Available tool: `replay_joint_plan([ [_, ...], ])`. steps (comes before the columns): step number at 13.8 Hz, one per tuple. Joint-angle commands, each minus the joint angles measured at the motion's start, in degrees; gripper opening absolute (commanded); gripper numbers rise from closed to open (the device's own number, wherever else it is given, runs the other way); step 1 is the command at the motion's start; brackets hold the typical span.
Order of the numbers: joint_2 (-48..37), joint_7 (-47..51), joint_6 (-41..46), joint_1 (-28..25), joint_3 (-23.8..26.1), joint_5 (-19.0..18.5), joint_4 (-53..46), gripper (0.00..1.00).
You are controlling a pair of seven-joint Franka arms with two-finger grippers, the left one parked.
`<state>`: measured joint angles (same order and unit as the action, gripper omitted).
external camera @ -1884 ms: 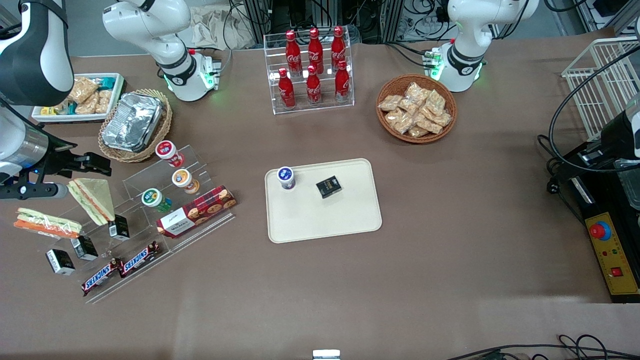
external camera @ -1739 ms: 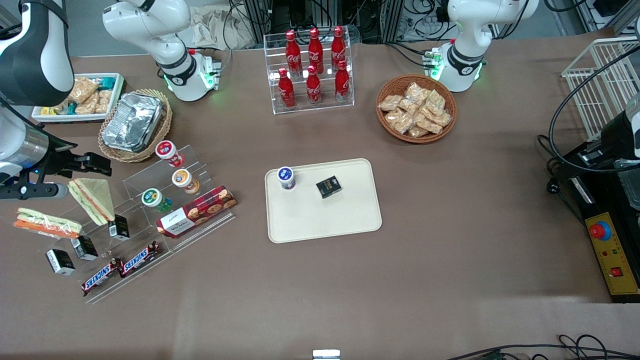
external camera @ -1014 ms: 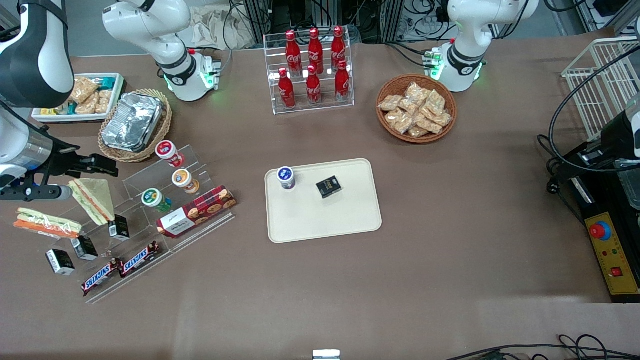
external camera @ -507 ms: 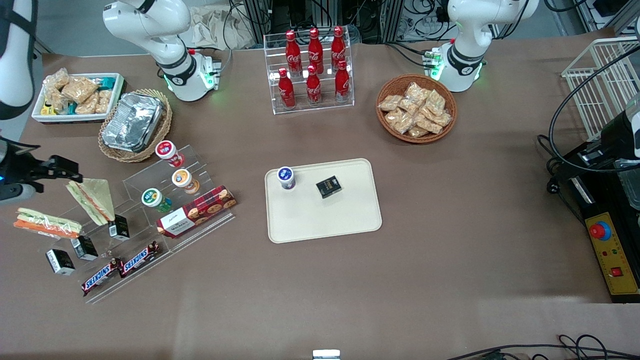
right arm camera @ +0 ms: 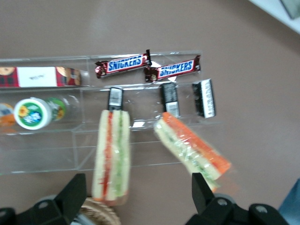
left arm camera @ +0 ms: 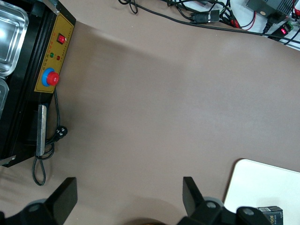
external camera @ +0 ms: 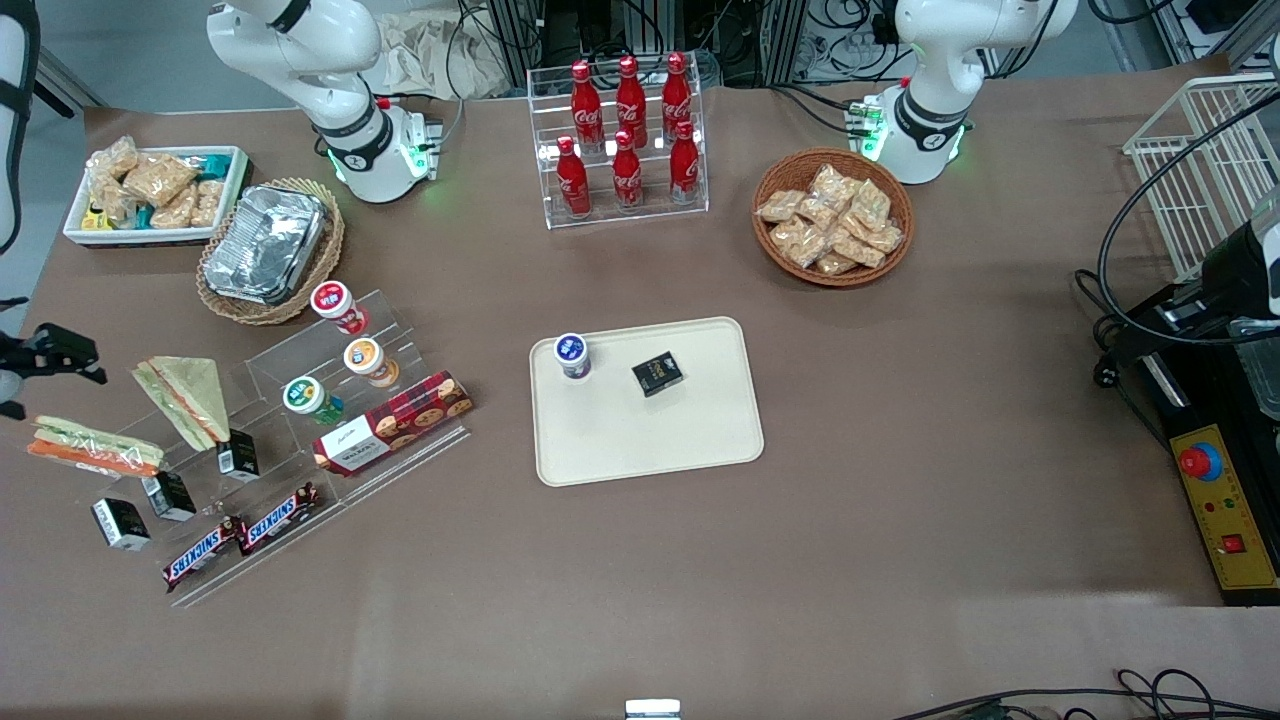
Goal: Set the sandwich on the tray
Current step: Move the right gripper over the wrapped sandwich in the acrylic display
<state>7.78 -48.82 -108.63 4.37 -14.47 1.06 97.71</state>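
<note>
The sandwich [external camera: 93,446] [right arm camera: 192,149] lies on the clear acrylic stand [external camera: 290,420], beside a second sandwich [external camera: 185,398], well apart from the tray [external camera: 690,440]. The gripper [external camera: 45,352] hovers above, fingers spread wide, holding nothing.

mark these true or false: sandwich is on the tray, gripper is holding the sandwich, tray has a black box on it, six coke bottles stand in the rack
1. The sandwich is on the tray. False: it lies on the clear display stand toward the working arm's end.
2. The gripper is holding the sandwich. False: its fingers are open above the stand, empty.
3. The tray has a black box on it. True.
4. Six Coca-Cola bottles stand in the rack. True.
</note>
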Motion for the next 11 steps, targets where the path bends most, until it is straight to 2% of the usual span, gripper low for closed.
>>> replay_joint_plan([
  [1,4.0,-9.7,0.1,3.2,0.2,0.8,-4.5,1.0],
  [3,5.5,-19.3,-0.8,3.7,0.2,0.8,-4.6,1.0],
  [8,10.7,-37.1,-9.6,6.3,0.3,1.2,-5.2,1.0],
  [11,12.7,-44.1,-10.3,7.7,0.4,1.4,-5.3,1.0],
])
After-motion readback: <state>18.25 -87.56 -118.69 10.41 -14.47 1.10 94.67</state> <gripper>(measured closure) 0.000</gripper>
